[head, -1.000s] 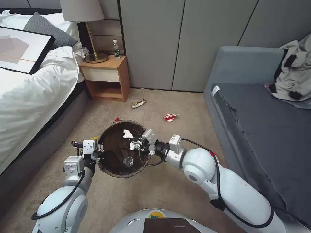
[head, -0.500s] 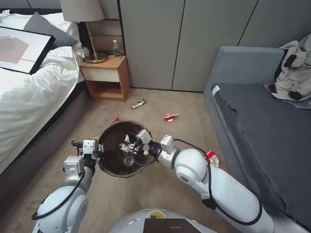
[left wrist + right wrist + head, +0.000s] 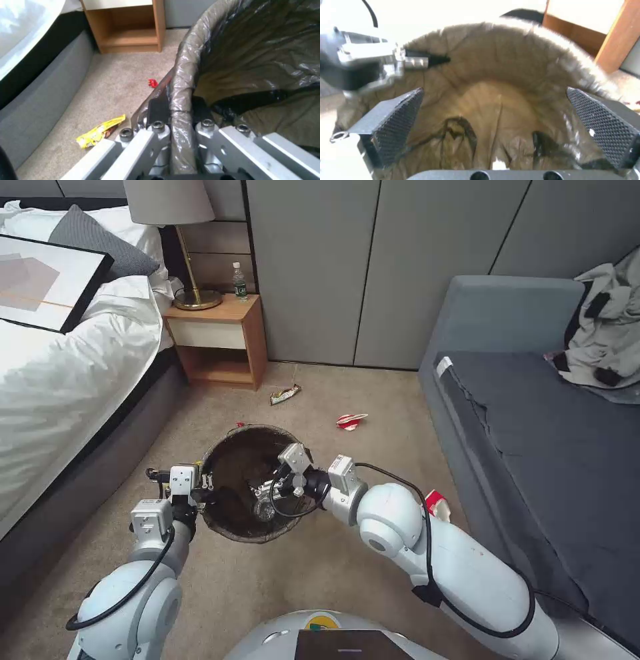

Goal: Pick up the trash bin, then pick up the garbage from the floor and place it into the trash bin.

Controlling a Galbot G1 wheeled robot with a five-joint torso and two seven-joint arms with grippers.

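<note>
My right gripper (image 3: 267, 492) sits inside the mouth of the trash bin (image 3: 227, 527), its mesh-textured fingers (image 3: 398, 112) spread wide apart with nothing between them, the crinkled brown liner (image 3: 493, 100) below. A clear bottle (image 3: 264, 509) lies at the bottom, just beside the fingertips. My left gripper (image 3: 176, 117) is clamped together on the bin's near-left rim, one finger outside and one inside the glossy folded bag.

Around the bin I have open beige carpet (image 3: 320, 573) on the near side. The bed (image 3: 67, 380) with its dark grey base closes off the left, the grey sofa (image 3: 533, 447) the right, and a wooden nightstand (image 3: 220, 340) stands ahead against the panelled wall.

Still on the floor: a yellow snack wrapper (image 3: 100, 130) near the left fingers, a small red scrap (image 3: 152, 83) beyond the rim, a silvery wrapper (image 3: 285, 394) near the nightstand, a crushed red-and-white cup (image 3: 351, 421) farther right, and another red-and-white piece (image 3: 437, 505) by the sofa base. I can't read any lettering on them.
</note>
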